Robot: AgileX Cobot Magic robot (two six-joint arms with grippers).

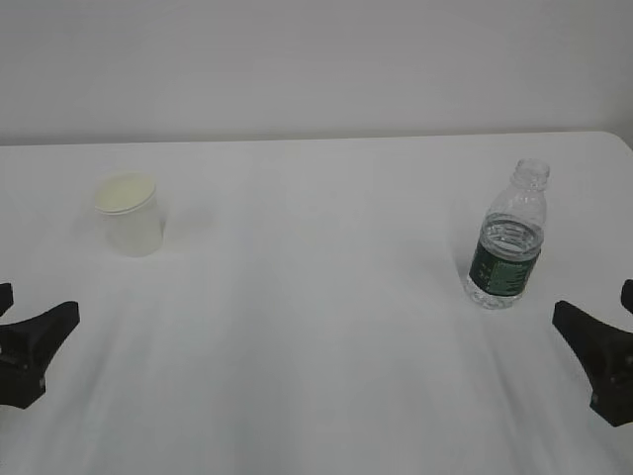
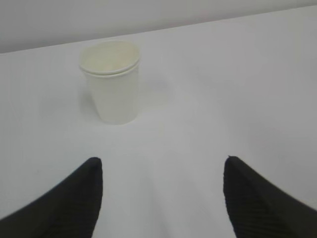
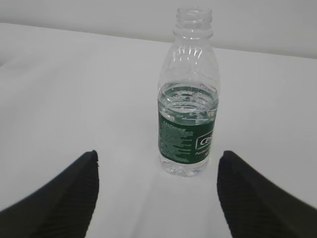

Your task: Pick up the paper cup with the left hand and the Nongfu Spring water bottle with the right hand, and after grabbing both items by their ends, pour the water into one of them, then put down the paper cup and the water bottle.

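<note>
The white paper cup [image 1: 130, 215] stands upright at the table's left, its cream inside showing. In the left wrist view the paper cup [image 2: 113, 82] is ahead and a little left of my left gripper [image 2: 162, 161], which is open and holds nothing. The uncapped Nongfu Spring water bottle [image 1: 507, 242] stands upright at the right, with water [image 3: 188, 106] up to just above its green label. The bottle [image 3: 189, 99] is ahead of my right gripper [image 3: 158, 154], which is open and clear of it. In the exterior view the left gripper [image 1: 38, 302] and right gripper [image 1: 593, 300] sit low at the near corners.
A white table [image 1: 316, 327] carries both objects and ends at a pale wall behind. Its rounded far right corner [image 1: 618, 141] lies behind the bottle. A wide stretch of bare table separates cup and bottle.
</note>
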